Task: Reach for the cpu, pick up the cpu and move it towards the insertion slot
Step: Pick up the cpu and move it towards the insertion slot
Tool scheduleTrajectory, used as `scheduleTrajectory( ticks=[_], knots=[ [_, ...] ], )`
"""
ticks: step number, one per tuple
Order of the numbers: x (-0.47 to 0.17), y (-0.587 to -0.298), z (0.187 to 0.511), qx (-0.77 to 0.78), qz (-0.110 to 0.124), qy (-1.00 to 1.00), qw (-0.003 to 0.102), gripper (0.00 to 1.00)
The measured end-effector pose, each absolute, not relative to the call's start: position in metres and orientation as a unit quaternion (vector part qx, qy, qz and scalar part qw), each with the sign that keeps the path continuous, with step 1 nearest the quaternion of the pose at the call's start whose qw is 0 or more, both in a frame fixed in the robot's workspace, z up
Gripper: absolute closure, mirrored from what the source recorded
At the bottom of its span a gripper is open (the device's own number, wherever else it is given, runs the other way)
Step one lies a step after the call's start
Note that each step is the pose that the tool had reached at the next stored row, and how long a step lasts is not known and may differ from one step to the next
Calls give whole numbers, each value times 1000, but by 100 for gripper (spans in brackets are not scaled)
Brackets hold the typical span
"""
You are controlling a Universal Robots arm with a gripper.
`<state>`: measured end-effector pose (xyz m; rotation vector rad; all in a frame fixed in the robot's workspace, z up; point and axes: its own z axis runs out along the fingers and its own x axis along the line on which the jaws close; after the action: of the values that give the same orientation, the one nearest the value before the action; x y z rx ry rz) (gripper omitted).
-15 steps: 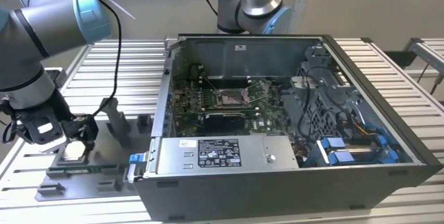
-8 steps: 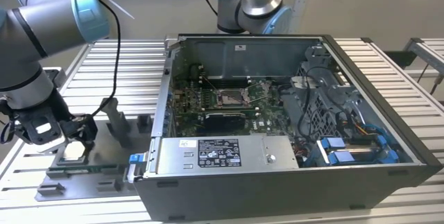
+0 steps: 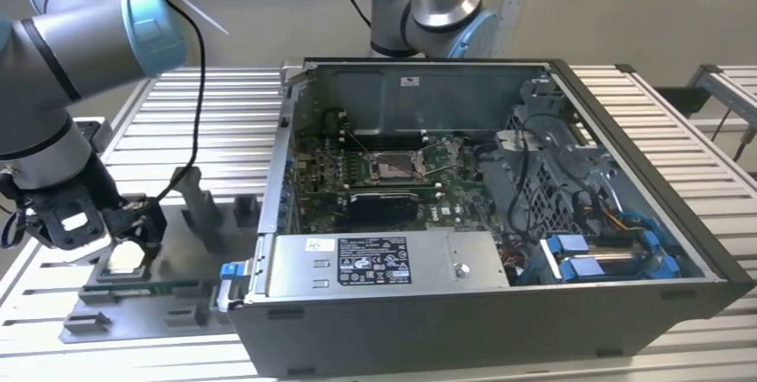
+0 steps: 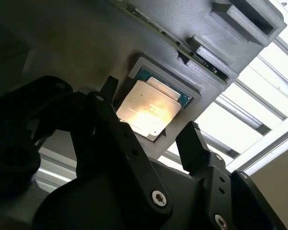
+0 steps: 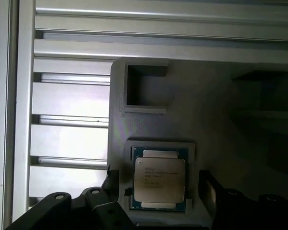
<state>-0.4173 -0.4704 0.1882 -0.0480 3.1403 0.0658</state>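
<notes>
**A:** What edges hem it in?

**B:** The gripper [image 5: 158, 182] hangs low over a grey tray [image 3: 183, 267] at the exterior view's left, on a slatted table [image 3: 213, 125]. An upright post [image 3: 195, 209] of the tray stands just right of it, and beyond that is the left wall of the case [image 3: 275, 196]. The space above the tray is open, and the case is open-topped.

**A:** What's in what?

**B:** The cpu [image 5: 160, 178] lies flat in a shallow square pocket of the tray, silvery top up. A green stick [image 3: 148, 289] lies on the tray just nearer than it. In the first wrist view a deeper square recess [image 5: 146, 86] sits beside the pocket. Inside the case the slot [image 3: 396, 167] sits on the green board [image 3: 325, 169] — well apart from the cpu, with the case wall between them.

**A:** And the jaws?

**B:** Apart — in both wrist views one black finger [image 4: 108, 93] stands on each side of the cpu, and the gap is wider than the chip. They are not closed on it. I cannot tell whether the tips touch the tray.
</notes>
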Motion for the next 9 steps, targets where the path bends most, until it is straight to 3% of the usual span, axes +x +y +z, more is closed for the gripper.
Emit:
scheduleTrajectory(
  ticks=[9],
  knots=[
    [-417,-470,184,-17,21,1000,2,0]
  ],
)
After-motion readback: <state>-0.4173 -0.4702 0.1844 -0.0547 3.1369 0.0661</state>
